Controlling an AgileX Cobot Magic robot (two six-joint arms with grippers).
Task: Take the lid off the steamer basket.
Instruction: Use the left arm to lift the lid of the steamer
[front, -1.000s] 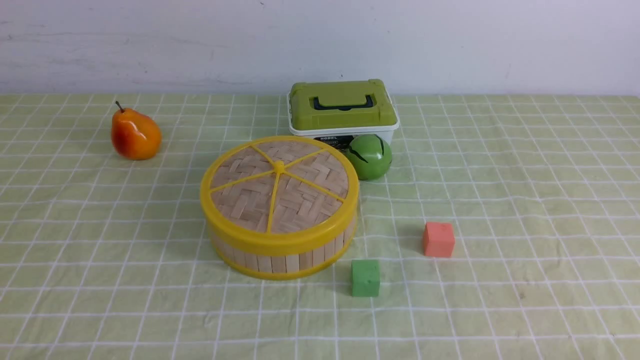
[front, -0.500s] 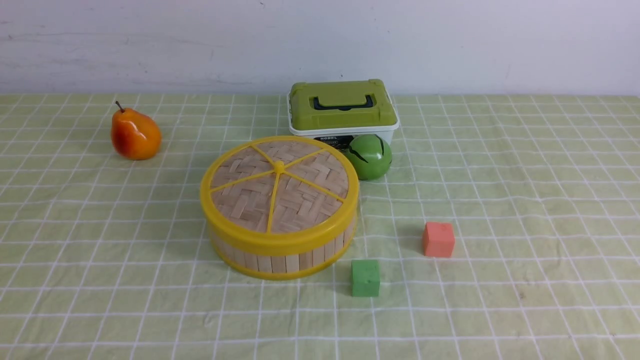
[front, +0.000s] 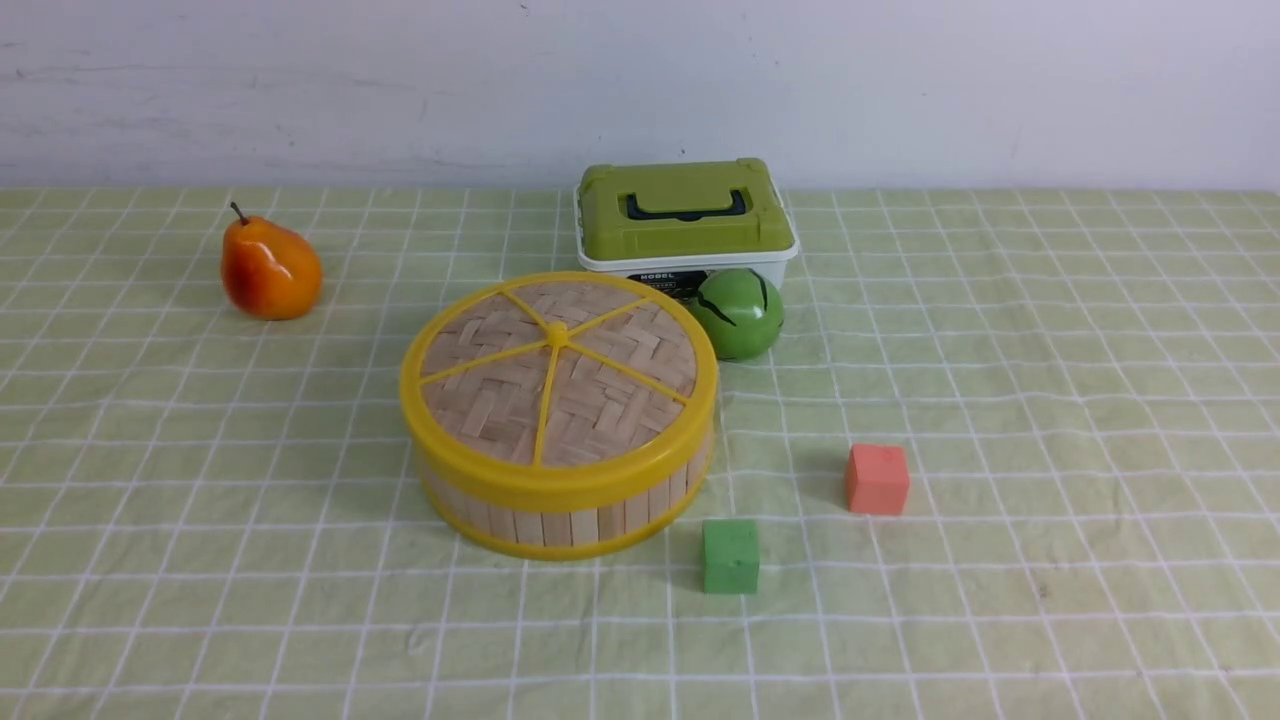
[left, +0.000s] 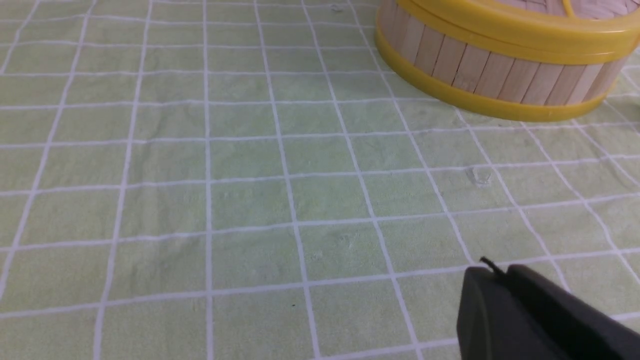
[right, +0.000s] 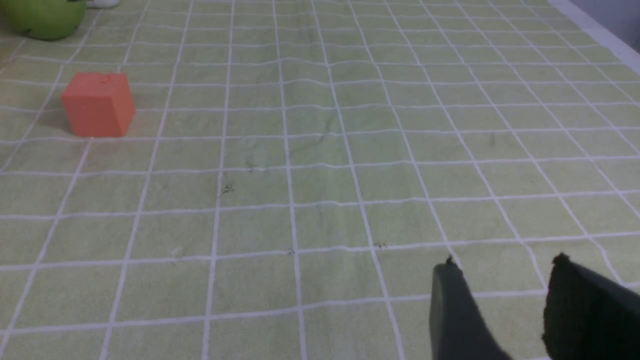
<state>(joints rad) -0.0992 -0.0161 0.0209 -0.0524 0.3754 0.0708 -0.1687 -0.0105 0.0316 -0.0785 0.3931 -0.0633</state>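
Lid (left: 500, 34) caps steamer basket (left: 480, 67), well apart from clenched left pincer (left: 497, 272); right pincer (right: 505, 261) released.

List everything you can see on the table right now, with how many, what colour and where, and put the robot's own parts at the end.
lid: one, woven bamboo with yellow rim and spokes, sitting on the steamer basket
steamer basket: one, light wood slats with yellow rims, middle of the table
pear: one, orange-red, far left
box: one, white with green handled lid, behind the basket
ball: one, green with dark stripes, in front of the box
red cube: one, right of the basket
green cube: one, near side, by the basket's right edge
tablecloth: one, light green with white grid
left gripper: one, black, shut, empty
right gripper: one, black, open, empty
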